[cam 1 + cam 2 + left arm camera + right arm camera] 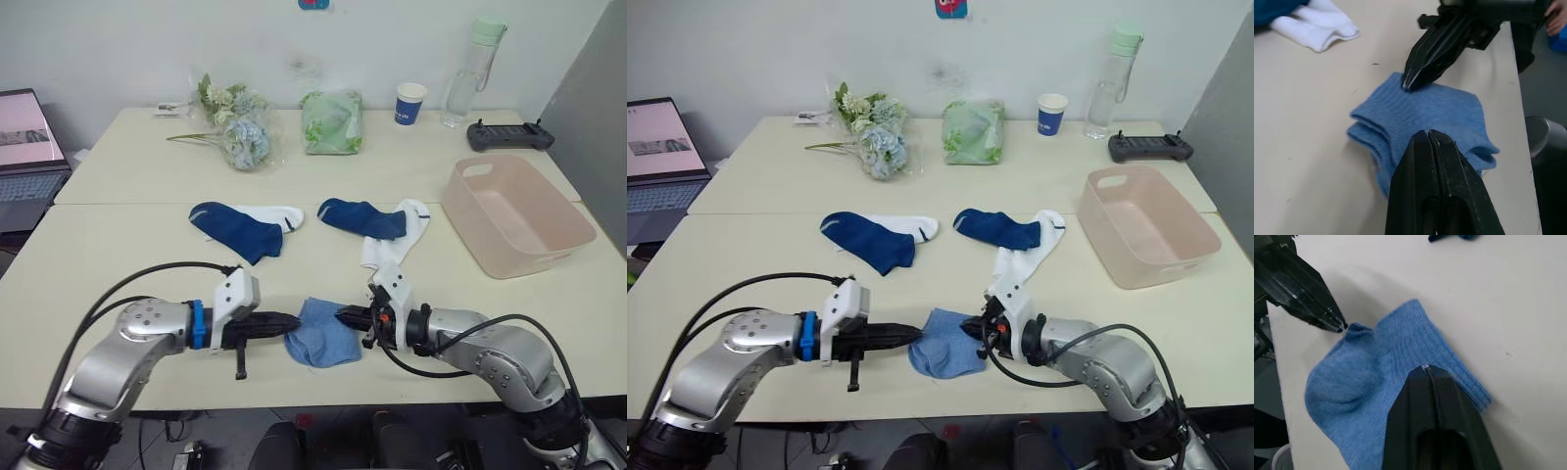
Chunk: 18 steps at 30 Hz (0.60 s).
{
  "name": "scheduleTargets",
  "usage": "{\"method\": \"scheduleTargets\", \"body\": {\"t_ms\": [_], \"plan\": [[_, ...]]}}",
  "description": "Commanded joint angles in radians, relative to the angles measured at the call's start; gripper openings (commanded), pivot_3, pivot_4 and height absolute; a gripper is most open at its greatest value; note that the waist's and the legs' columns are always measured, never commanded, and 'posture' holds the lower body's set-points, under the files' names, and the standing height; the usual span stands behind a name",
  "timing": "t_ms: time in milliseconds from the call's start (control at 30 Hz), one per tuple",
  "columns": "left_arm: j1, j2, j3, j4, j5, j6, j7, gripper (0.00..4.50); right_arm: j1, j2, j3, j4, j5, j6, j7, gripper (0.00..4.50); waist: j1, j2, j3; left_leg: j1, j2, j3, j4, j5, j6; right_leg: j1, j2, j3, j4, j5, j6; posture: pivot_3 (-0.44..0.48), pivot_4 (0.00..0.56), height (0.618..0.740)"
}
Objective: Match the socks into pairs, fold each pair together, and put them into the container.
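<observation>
Our left gripper [294,320] and right gripper [343,316] both clenched, tips pressing opposite edges of the folded light blue socks [321,345] between them, forearms low, pointing inward.

I see two cream rectangular tables [118,245] pushed together, seam running across, against a plain white wall [118,39]. An open laptop [24,147] sits past the left edge; a grey panel [598,108] stands at right.
</observation>
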Motion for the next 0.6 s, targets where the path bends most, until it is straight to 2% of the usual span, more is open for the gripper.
{"method": "scheduleTargets", "body": {"t_ms": [33,300,400,600], "plan": [[-0.024,-0.021,-0.022,-0.009,0.013,-0.015,0.000,0.00,-0.017,0.015,0.033,0.011,-0.054,-0.034,0.021,0.02,0.000,0.000,0.000,0.000,0.000,0.000,0.000,0.000,0.000,0.000,0.000,0.000,0.000,0.000,0.000,0.000,0.150,0.740],[-0.027,-0.046,-0.092,0.085,0.103,-0.053,0.008,0.00,-0.047,0.072,0.094,0.053,-0.168,-0.062,0.022,0.02,-0.001,0.000,0.000,0.000,0.000,0.000,0.000,0.000,0.000,0.000,0.000,0.000,0.001,0.000,0.000,0.000,0.150,0.740],[0.020,-0.024,-0.100,0.121,0.142,-0.061,0.012,0.00,-0.013,0.054,0.091,0.019,-0.176,-0.068,0.048,0.02,-0.001,0.000,0.000,0.000,0.000,0.000,0.000,0.000,0.000,-0.001,0.000,0.000,0.001,0.000,0.000,0.000,0.150,0.740],[0.072,0.013,-0.062,0.116,0.144,-0.063,0.017,0.00,0.036,-0.020,0.055,-0.040,-0.170,-0.108,0.126,0.02,-0.001,0.000,0.000,0.001,0.000,0.000,0.000,0.000,0.000,0.000,0.000,0.000,0.001,0.000,0.000,0.000,0.150,0.740]]}}
